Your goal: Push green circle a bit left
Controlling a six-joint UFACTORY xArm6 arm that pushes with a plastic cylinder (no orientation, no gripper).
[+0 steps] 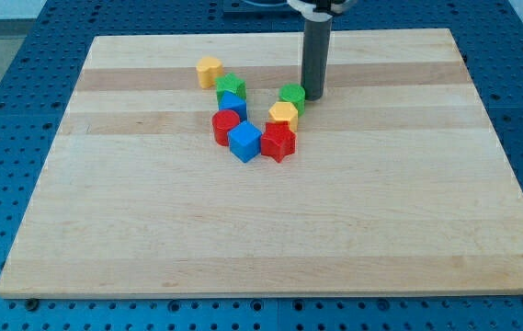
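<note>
The green circle [291,96] sits on the wooden board [270,221] above the middle, at the top right of a cluster of blocks. My tip [315,96] stands right beside it on its right side, touching or almost touching it. Just below the green circle lies a yellow block [283,115], and below that a red star-like block [278,141].
The cluster forms a V. On its left arm lie a yellow block [209,70], a green star-like block [231,87], a blue block [233,106] and a red block [226,126]. A blue cube [244,141] sits at the bottom.
</note>
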